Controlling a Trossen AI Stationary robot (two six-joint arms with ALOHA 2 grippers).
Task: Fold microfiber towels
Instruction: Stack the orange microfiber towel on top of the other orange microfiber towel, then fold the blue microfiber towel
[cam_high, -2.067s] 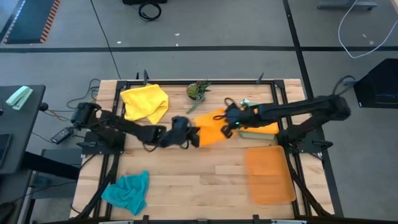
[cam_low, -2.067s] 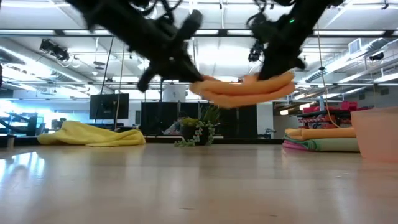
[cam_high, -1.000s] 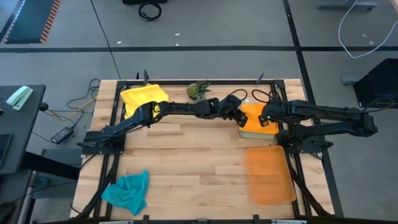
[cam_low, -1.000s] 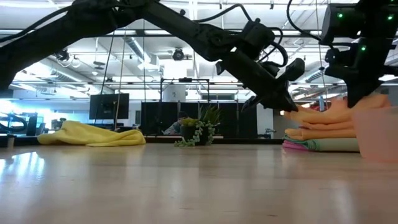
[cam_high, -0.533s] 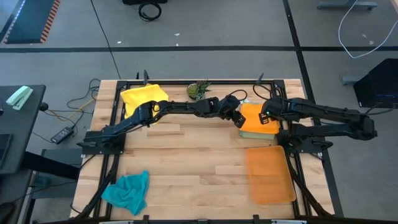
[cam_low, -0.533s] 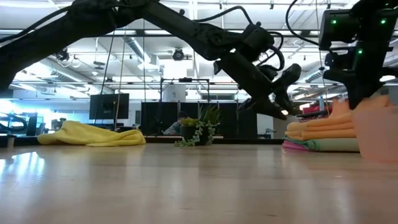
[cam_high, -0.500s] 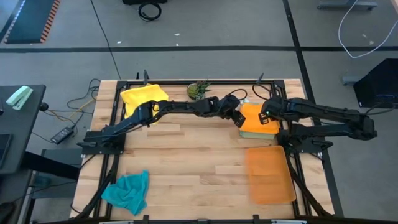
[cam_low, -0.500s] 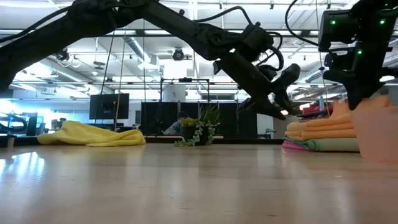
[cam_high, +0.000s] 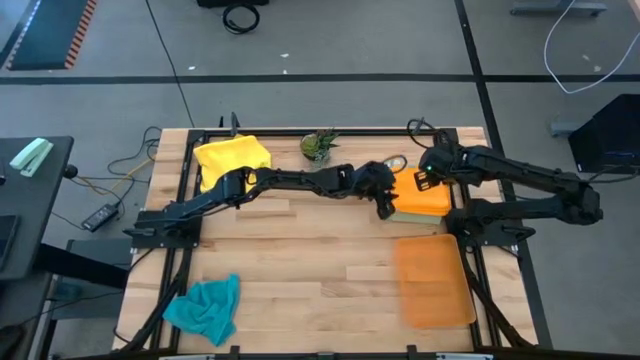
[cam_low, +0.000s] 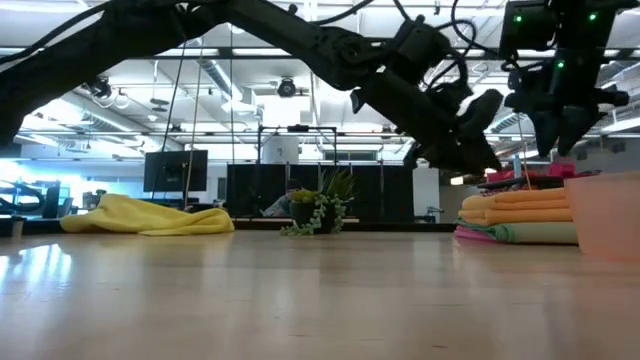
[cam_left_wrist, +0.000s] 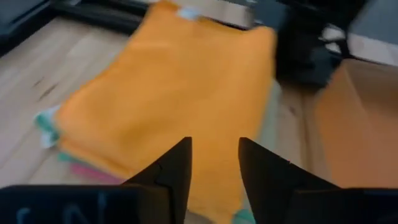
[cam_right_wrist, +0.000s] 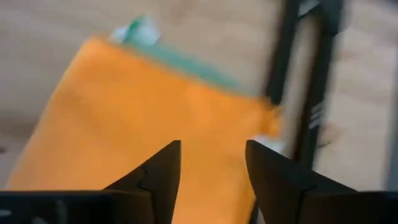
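A folded orange towel (cam_high: 428, 199) lies on top of a stack of folded towels (cam_low: 515, 233) at the table's far right. My left gripper (cam_high: 386, 208) hovers open just off the stack's left edge; in its wrist view the orange towel (cam_left_wrist: 174, 93) lies beyond the parted fingers. My right gripper (cam_high: 424, 182) hangs open above the stack's far part, over the orange towel (cam_right_wrist: 143, 106). A crumpled yellow towel (cam_high: 232, 160) lies at the far left. A crumpled teal towel (cam_high: 205, 308) lies at the near left.
A small green plant (cam_high: 318, 145) stands at the far edge between the yellow towel and the stack. A translucent orange bin (cam_high: 432, 280) lies near the right edge, in front of the stack. Bare wood (cam_high: 300, 260) fills the table's middle.
Both grippers have opened and let go of the folded orange towel, which now lies flat on the stack. My left gripper has come down slightly and moved right toward the stack. My right gripper has moved right and a little toward the far edge.
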